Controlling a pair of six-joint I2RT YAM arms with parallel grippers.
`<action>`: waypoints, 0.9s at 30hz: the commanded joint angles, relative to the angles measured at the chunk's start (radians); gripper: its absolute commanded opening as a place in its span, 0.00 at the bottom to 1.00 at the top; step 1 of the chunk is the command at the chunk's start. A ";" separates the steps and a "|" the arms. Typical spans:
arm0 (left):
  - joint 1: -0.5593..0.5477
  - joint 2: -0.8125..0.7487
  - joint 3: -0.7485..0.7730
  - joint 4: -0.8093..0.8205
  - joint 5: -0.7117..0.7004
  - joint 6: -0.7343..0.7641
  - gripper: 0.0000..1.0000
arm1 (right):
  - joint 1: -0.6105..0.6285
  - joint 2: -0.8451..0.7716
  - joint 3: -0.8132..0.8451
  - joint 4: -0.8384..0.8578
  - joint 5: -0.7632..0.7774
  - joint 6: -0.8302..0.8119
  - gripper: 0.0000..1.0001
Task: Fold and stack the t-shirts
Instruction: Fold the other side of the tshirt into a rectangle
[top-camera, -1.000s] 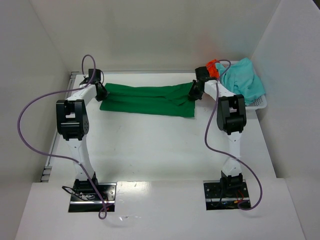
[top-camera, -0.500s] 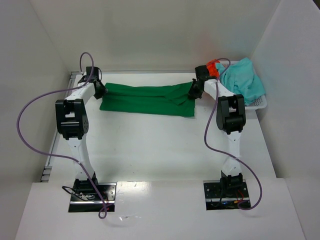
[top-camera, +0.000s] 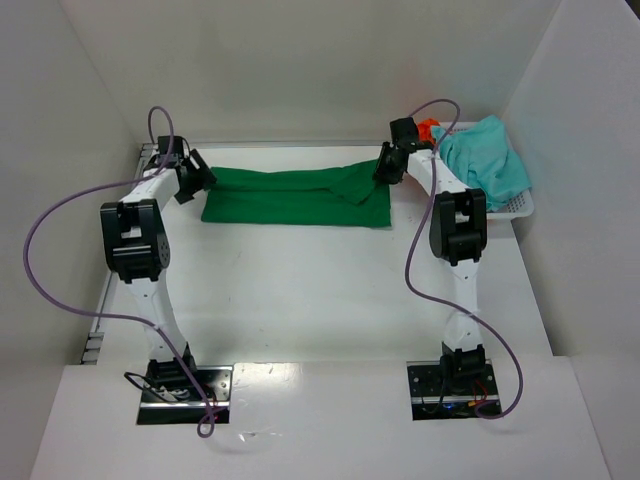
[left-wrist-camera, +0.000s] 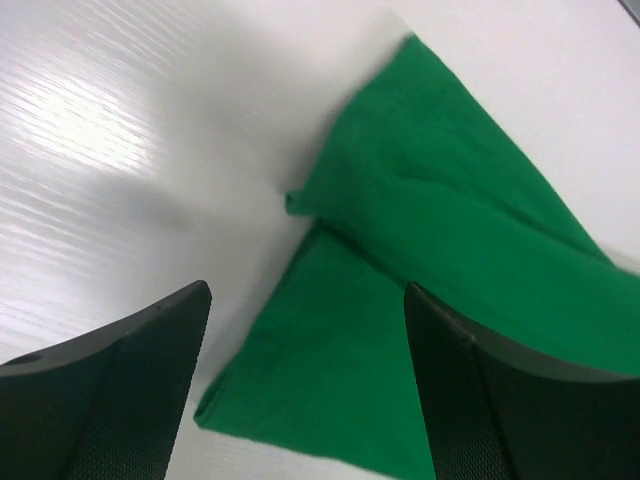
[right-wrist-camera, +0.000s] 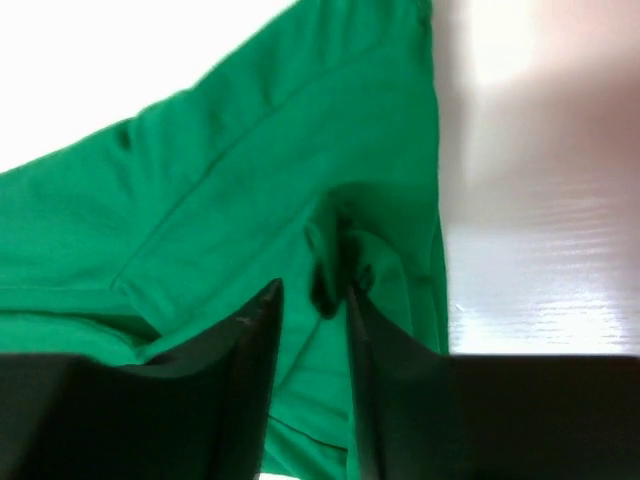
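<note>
The left tool (top-camera: 192, 178) was found drawn back off the dark green t-shirt (top-camera: 290, 197), jaws spread wide and empty, nearer the counter's (top-camera: 300, 290) left edge than a moment before. The right tool (top-camera: 388, 165) was slightly open, having let go of a pucker of the shirt's right end. The shirt was left as a long band along the far edge. A lengthwise fold was judged laid, with crosswise folds owed. That release was revealed by the right wrist view. The teal t-shirt (top-camera: 490, 160) and orange t-shirt (top-camera: 428, 127), in the basket (top-camera: 520, 208) at the far right corner, were shown only from above.
</note>
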 joint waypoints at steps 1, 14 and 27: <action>-0.014 -0.114 -0.067 0.084 0.126 0.064 0.86 | -0.009 0.010 0.065 -0.015 -0.020 -0.036 0.38; -0.178 -0.174 -0.140 0.084 0.209 0.163 0.89 | 0.032 -0.164 -0.167 0.073 -0.123 -0.022 0.71; -0.239 -0.097 -0.140 0.075 0.222 0.183 0.89 | 0.052 -0.160 -0.261 0.145 -0.152 0.037 0.50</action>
